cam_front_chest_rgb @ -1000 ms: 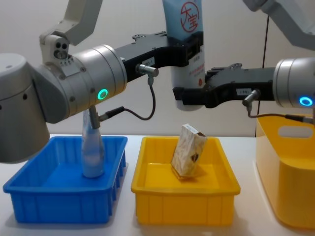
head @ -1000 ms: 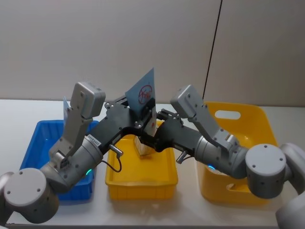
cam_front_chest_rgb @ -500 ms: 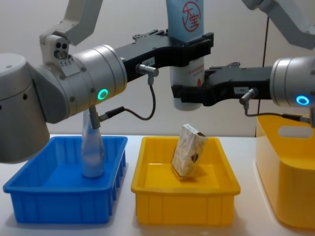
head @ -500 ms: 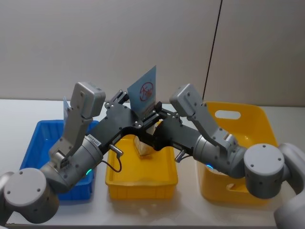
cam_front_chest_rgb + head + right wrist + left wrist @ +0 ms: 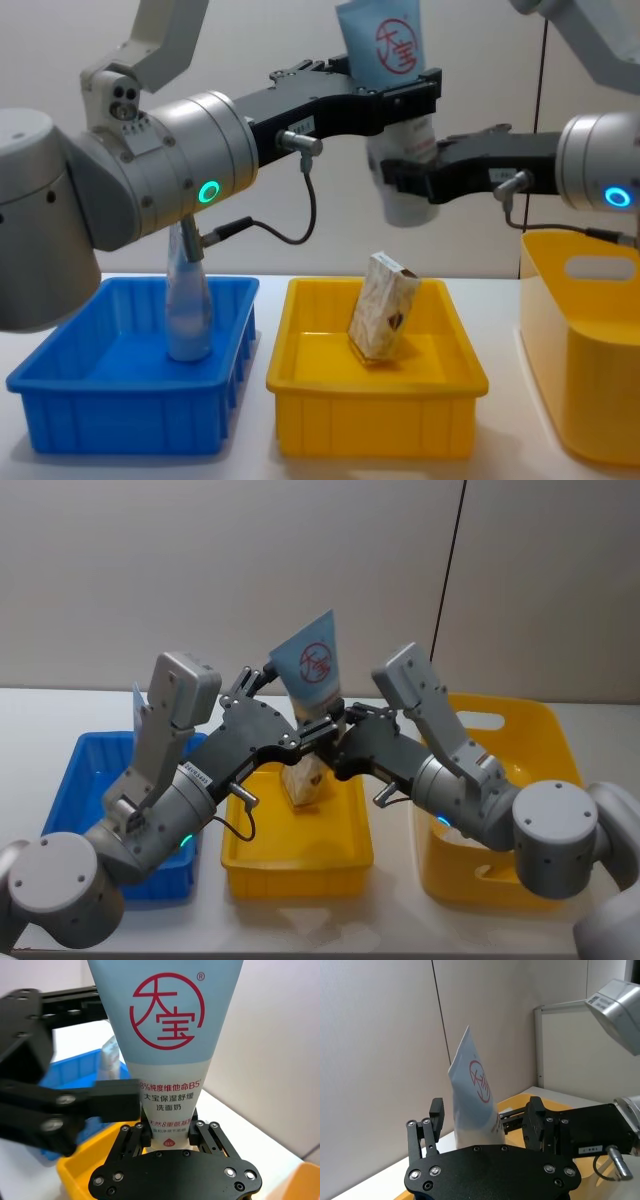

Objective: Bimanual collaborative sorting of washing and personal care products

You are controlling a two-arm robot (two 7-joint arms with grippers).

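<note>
A pale blue pouch with a red circle logo (image 5: 312, 670) (image 5: 395, 60) hangs high over the yellow tray, leaning a little. My right gripper (image 5: 335, 735) (image 5: 169, 1132) is shut on its lower cap end. My left gripper (image 5: 285, 705) (image 5: 485, 1107) stands open beside it, its fingers (image 5: 436, 1110) spread wide and off the pouch (image 5: 472, 1095). A second pale blue pouch (image 5: 187, 300) stands upright in the blue tray (image 5: 120, 420). A beige patterned carton (image 5: 383, 305) leans inside the yellow tray (image 5: 370, 430).
A tall yellow bin (image 5: 590, 340) stands at the right, under my right arm. The three containers sit in a row near the table's front edge. A grey wall runs behind the table.
My left gripper has let go of the logo pouch and opened. The right gripper, still shut on the pouch's lower end, has shifted it slightly right and tilted it.
</note>
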